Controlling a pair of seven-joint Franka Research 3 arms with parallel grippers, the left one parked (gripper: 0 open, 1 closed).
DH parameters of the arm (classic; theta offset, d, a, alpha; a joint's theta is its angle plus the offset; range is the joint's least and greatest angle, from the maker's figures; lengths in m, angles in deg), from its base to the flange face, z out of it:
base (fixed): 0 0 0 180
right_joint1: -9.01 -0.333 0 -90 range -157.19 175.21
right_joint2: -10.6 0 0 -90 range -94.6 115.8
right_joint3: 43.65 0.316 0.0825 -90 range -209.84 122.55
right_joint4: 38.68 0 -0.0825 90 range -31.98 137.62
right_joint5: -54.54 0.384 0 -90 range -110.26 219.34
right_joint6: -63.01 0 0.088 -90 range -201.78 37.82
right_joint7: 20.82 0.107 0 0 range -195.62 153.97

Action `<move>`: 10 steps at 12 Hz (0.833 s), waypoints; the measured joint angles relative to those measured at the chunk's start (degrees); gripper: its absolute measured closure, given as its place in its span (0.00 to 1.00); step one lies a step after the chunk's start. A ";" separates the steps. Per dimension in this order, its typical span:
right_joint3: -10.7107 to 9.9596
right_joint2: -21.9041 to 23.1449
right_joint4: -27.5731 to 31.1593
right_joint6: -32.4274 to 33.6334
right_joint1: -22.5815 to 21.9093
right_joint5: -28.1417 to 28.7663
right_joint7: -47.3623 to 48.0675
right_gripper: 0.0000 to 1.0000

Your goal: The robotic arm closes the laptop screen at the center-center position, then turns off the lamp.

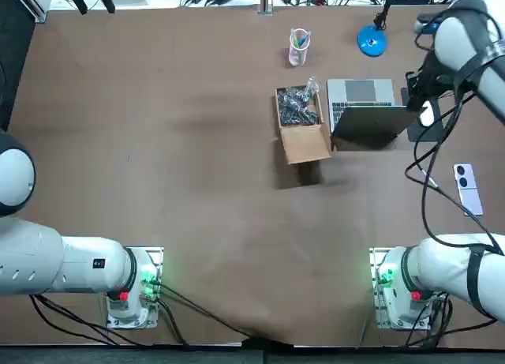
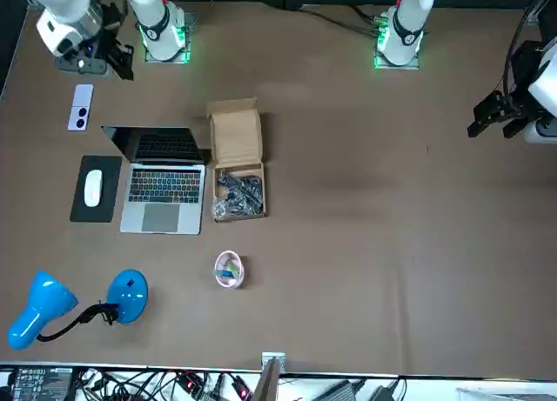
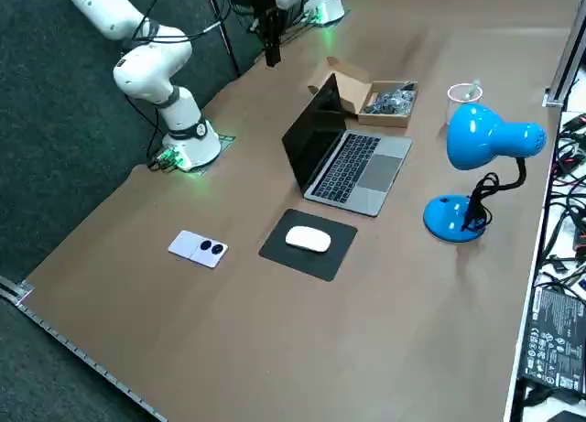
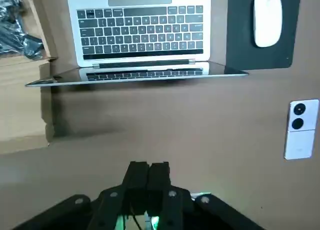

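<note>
Right gripper (image 4: 149, 166) hovers over bare bench (image 1: 197, 182), on near side of laptop, fingers pressed together, holding nothing. White flip phone (image 1: 466, 186) flat at near right. Laptop (image 1: 363, 111) open, right of bench centre, lid leaning toward robot. Mouse (image 2: 92, 187) on black pad (image 2: 109, 207) just right of laptop. Open cardboard box (image 1: 300, 123) just left. Far: pink cup (image 1: 298, 48), blue desk lamp (image 1: 372, 40) behind laptop.

Right arm (image 1: 465, 36) stretched forward from its base, wrist tilted down, right gripper (image 4: 148, 167) held above the bench on the robot's right side, jaws pressed together.
</note>
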 joint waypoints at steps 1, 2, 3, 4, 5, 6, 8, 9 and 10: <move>0.54 -0.53 1.12 -1.45 -0.02 0.03 0.35 0.98; 0.99 -1.08 2.21 -2.86 -0.02 0.06 0.63 0.98; 1.26 -1.60 3.22 -4.21 -0.02 0.07 0.83 0.98; 1.37 -2.16 4.16 -5.59 -0.02 0.07 0.94 0.98; 1.38 -2.74 5.03 -6.93 -0.01 0.07 1.07 0.98; 1.38 -3.36 5.83 -8.26 -0.01 0.07 1.21 0.98; 1.39 -4.63 7.26 -10.59 -0.01 0.08 1.30 0.98; 1.40 -5.20 7.99 -11.90 -0.01 0.08 1.31 0.98; 1.43 -5.82 8.85 -13.69 -0.02 0.09 1.31 0.98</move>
